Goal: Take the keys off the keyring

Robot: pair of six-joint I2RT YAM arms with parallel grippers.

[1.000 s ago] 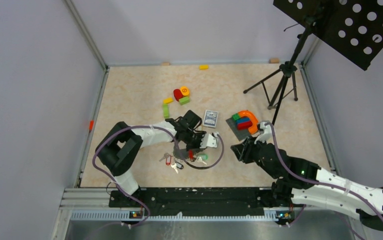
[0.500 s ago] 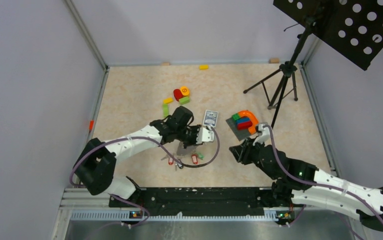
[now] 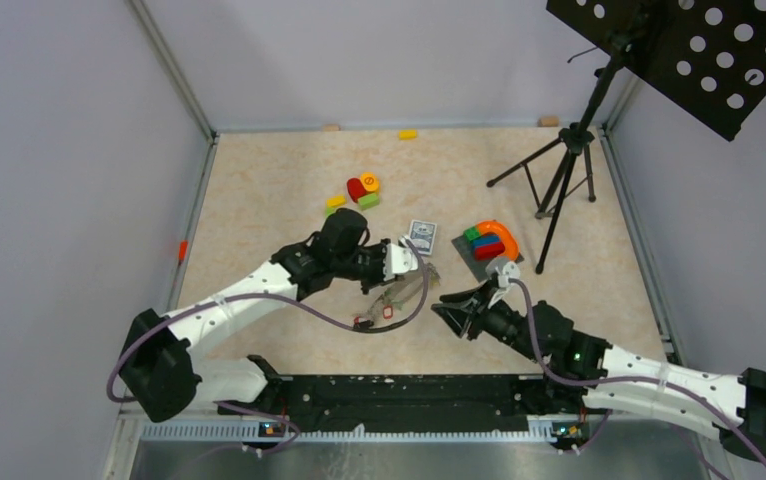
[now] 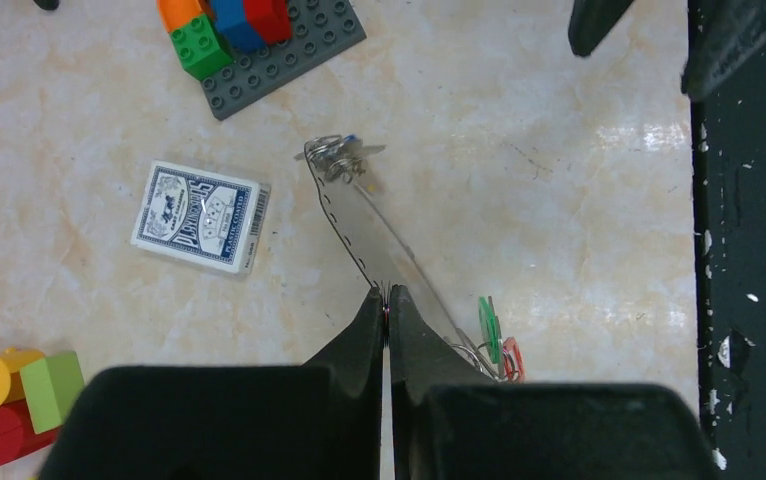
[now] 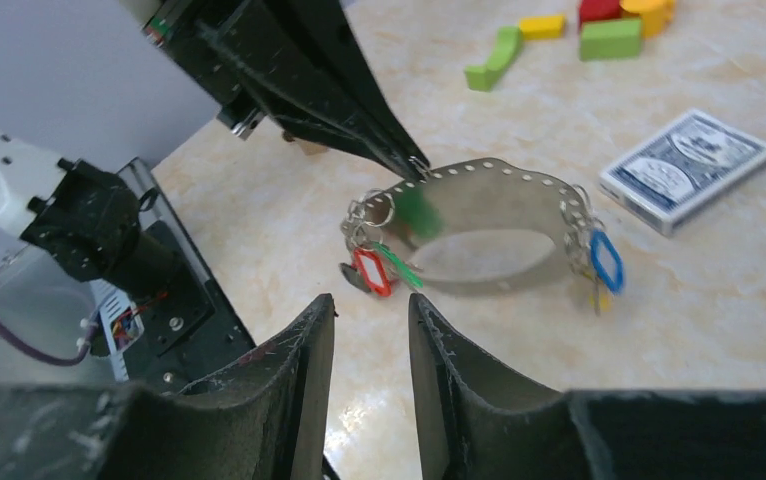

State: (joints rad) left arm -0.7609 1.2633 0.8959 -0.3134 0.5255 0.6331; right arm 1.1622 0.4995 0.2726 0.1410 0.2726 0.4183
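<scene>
The keyring (image 5: 479, 180) is a wide thin grey metal band with holes, hanging above the floor. My left gripper (image 4: 386, 292) is shut on its upper edge; in the top view the gripper (image 3: 417, 268) sits over the keyring (image 3: 402, 292). Keys hang at both ends: a red tag (image 5: 371, 272) and a green tag (image 5: 414, 213) on the near end, a blue tag (image 5: 606, 262) and a yellow one on the far end. My right gripper (image 5: 369, 300) is open and empty, well above the floor just short of the red-tagged key; it shows to the keyring's right in the top view (image 3: 444, 306).
A playing-card box (image 3: 421, 236) lies just behind the keyring. A grey baseplate (image 3: 469, 262) with coloured blocks and an orange arch is to the right. Loose toy blocks (image 3: 361, 190) lie further back. A black tripod stand (image 3: 559, 180) stands at the back right.
My left gripper has moved up with the keyring in it, carrying the keys along. My right gripper has swung left toward the keyring's near end.
</scene>
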